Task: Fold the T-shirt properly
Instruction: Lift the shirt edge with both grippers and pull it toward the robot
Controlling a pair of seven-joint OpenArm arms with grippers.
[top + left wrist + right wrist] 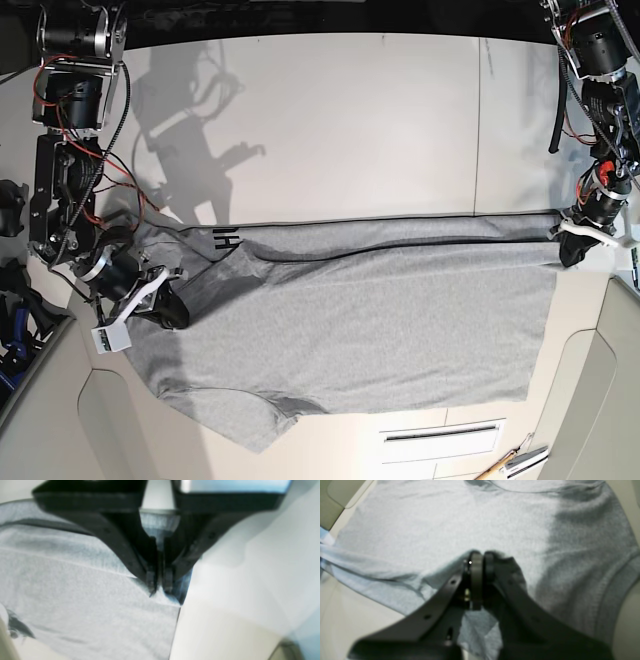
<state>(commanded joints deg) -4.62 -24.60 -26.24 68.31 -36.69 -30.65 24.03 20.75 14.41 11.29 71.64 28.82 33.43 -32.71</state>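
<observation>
With both grippers' black fingers (488, 565) clamped on the heather-grey cotton T-shirt (350, 345), its far side can presumably fold evenly.

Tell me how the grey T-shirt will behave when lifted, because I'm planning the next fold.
The T-shirt will probably hang floppy, since it already bends into soft creases at both grippers. Its far edge may sag mid-span, being pinched only near its two sides. Slipping seems unlikely while both grippers stay shut on it.
</observation>
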